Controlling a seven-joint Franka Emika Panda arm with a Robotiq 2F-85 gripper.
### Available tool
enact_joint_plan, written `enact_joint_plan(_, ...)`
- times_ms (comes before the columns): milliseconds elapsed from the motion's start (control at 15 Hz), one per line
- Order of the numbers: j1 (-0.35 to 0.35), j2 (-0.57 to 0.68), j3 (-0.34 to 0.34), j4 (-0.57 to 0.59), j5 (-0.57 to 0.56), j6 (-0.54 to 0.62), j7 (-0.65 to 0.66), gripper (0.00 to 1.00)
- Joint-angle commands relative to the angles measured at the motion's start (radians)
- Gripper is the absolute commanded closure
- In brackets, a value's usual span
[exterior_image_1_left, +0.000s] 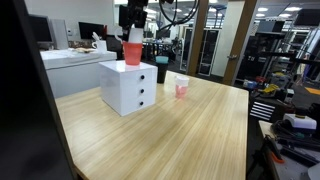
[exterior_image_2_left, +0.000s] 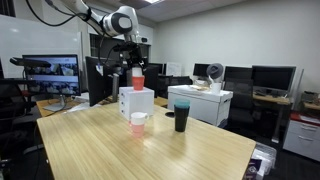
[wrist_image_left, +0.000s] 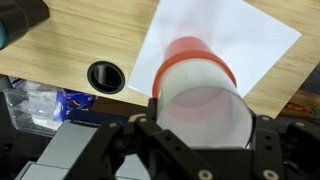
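- The white cup (wrist_image_left: 198, 88) sits between my fingers (wrist_image_left: 150, 128). One finger presses on each side of its wide end, so my claw (wrist_image_left: 205, 132) is clenched on it.
- In both exterior views the cup (exterior_image_1_left: 133, 52) stands upright, with my claw (exterior_image_1_left: 132, 38) gripping it from above.
- It hangs over the top of the white drawer box (exterior_image_1_left: 128, 88). The base of the red cup below it is level with the box's top face, and I cannot tell whether the two touch.
- In the wrist view the box top (wrist_image_left: 235, 30) shows as a pale sheet spread under the cup.
- The box stands on the wooden table (exterior_image_1_left: 190, 135), towards one end, and shows three drawers with dark knobs on the front in an exterior view.
- A black cup (exterior_image_2_left: 181, 116) stands upright on the table, near the box and clear of it.
- Another white cup, nested in a pink cup (exterior_image_2_left: 138, 123), stands on the table just in front of the box in an exterior view (exterior_image_1_left: 181, 88), apart from both the box and the black cup.
- In the wrist view a round black cable hole (wrist_image_left: 105, 76) is set into the table near its edge, beside the box.
- My arm (exterior_image_2_left: 122, 22) bends in from above, behind the box.
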Motion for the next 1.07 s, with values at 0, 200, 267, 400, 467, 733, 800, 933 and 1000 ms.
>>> enact_joint_plan(0,0.002,-0.023,-0.009,-0.066,0.024,0.012,-0.042,0.15)
enact_joint_plan(200,0.002,-0.022,-0.009,-0.085,0.023,0.010,-0.039,0.00)
enact_joint_plan(267,0.002,-0.022,-0.009,-0.090,0.023,0.009,-0.041,0.00)
enact_joint_plan(400,0.002,-0.022,-0.009,-0.086,0.026,0.007,-0.040,0.00)
enact_joint_plan(467,0.002,-0.021,-0.009,-0.083,0.027,0.003,-0.040,0.00)
enact_joint_plan(733,0.002,-0.016,-0.014,-0.061,0.034,-0.016,-0.028,0.00)
enact_joint_plan(800,0.001,-0.015,-0.014,-0.056,0.038,-0.026,-0.032,0.00)
enact_joint_plan(933,0.000,-0.018,-0.014,-0.049,0.041,-0.030,-0.032,0.00)
enact_joint_plan(1000,0.001,-0.019,-0.015,-0.045,0.039,-0.036,-0.031,0.00)
